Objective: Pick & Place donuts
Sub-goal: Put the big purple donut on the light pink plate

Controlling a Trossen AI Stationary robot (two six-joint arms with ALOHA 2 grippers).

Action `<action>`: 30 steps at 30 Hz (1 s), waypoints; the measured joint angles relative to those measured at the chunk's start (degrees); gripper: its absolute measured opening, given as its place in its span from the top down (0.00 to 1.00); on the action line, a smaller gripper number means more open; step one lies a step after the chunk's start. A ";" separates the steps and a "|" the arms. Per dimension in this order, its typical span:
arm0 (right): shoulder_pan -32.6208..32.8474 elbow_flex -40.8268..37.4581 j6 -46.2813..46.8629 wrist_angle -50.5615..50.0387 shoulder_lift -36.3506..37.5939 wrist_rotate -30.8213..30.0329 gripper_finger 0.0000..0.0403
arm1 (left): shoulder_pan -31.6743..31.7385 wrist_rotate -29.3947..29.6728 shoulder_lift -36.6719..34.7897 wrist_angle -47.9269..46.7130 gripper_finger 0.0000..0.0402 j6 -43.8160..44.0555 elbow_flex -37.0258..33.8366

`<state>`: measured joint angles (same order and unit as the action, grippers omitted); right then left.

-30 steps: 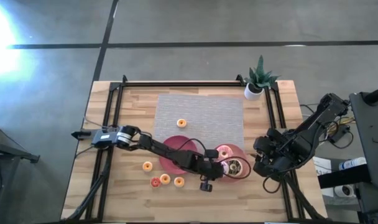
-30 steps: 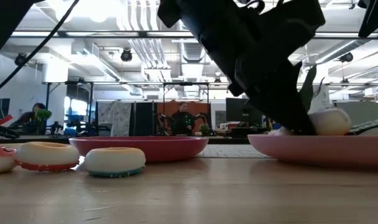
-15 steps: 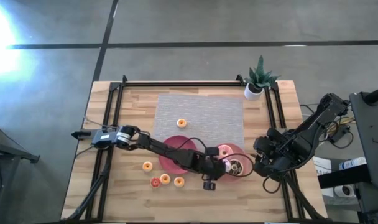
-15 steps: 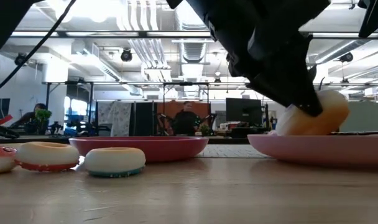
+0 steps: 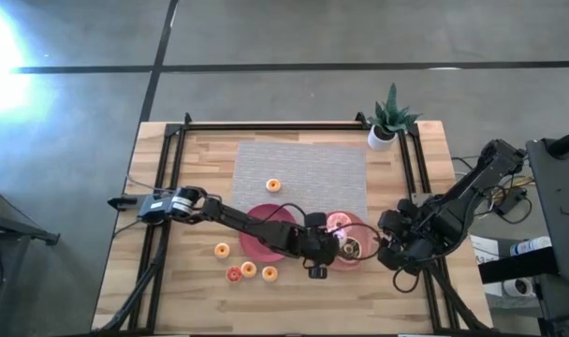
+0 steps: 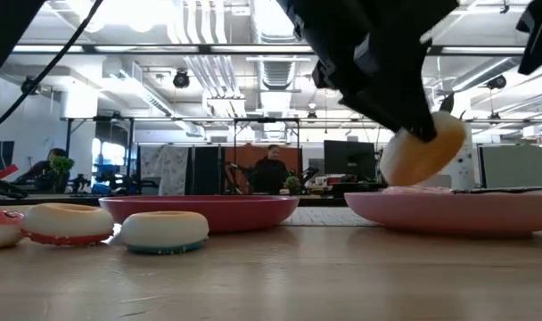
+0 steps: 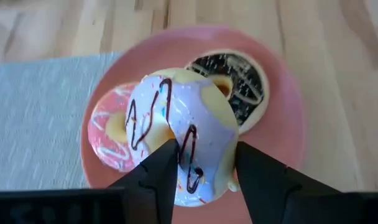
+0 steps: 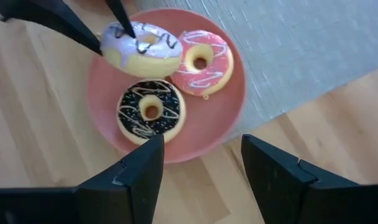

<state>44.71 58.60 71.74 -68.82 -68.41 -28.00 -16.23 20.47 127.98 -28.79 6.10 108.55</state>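
3 larger donuts sit at the right pink plate [image 8: 229, 118]: a pale sprinkled donut [image 7: 176, 140] with dark drizzle, a pink-iced donut [image 8: 204, 61] and a brown-iced donut [image 8: 150, 111]. The left gripper [image 5: 329, 247] pinches the pale sprinkled donut between its fingers [image 7: 155, 171]; 1 second ago that donut rested low on the plate, and it now hangs tilted clear above the rim in the low view [image 6: 422, 150], so the lift off the plate appears under way and a placement is judged to be next. The pink-iced and brown-iced donuts lie flat on the plate, close together. The right gripper [image 8: 198, 165] moves down beside the plate's outer edge, fingers spread and holding nothing. 1 second pink plate [image 5: 258, 229], to the left, lies partly under the left arm. 5 tiny donuts remain on the table: 1 orange donut [image 5: 273, 185] on the grey mat [image 5: 303, 168], the rest on the wooden tabletop [image 5: 200, 197] near its front. 1 potted plant [image 5: 389, 117] stands at the far right corner. Beyond the table is an open workshop with desks, monitors and seated people.
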 joint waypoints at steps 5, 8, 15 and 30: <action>0.94 -3.07 2.06 5.26 1.12 -0.01 0.49 | 0.00 0.13 0.15 -0.31 0.67 0.39 -1.69; 0.87 -4.57 1.60 9.95 1.19 -0.22 0.49 | -0.03 0.57 0.34 0.22 0.67 1.72 -3.25; 0.79 -8.69 0.25 22.50 0.81 -1.13 0.49 | 0.00 0.55 0.37 1.31 0.62 5.88 -3.89; 0.79 -25.48 19.52 45.71 1.70 -12.34 0.49 | -1.60 4.10 -2.01 0.65 0.53 3.81 -3.89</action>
<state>45.50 33.12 91.26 -23.11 -66.72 -40.35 -17.82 24.57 125.97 -28.13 9.91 104.66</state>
